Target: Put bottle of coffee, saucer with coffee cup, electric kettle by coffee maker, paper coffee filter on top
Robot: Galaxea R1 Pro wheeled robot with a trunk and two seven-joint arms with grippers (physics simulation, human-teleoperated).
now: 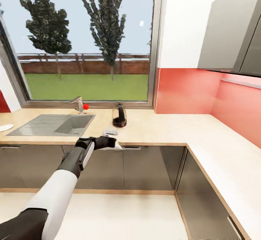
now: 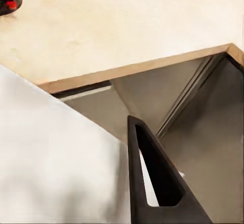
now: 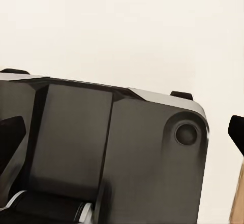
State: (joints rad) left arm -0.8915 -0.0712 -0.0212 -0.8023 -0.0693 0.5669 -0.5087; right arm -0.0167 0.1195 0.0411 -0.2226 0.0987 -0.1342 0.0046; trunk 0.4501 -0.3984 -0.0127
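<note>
— Where's the left arm?

— Stretched forward to the front edge of the pale wood-grain L-shaped countertop [image 1: 170, 127]. The left gripper [image 1: 113, 143] sits right at that edge, in front of the black, glass-bodied electric kettle with a red button [image 1: 119, 115], which stands on the countertop near its back edge, below the window and just right of the sink.

— What's it holding?

— A flat white paper coffee filter [image 2: 56, 158], I think. In the left wrist view a broad white sheet lies against the inside of one black triangular finger [image 2: 152, 178], so the fingers seem closed down on it, though the other finger is hidden behind the sheet. In the head view a bit of white shows at the gripper tip, and another small white thing [image 1: 110, 131] shows at the gripper's upper side; too blurred to name.

— Anything else on the countertop?

— A grey steel sink [image 1: 54, 124] set toward the left end, its tap with a red knob [image 1: 86, 106] behind it, and a white round item [image 1: 5, 127] at the far left edge.

— The right gripper?

— Its wrist view shows dark robot housing [image 3: 101, 158] against pale floor; the fingers' spread can't be told.
</note>
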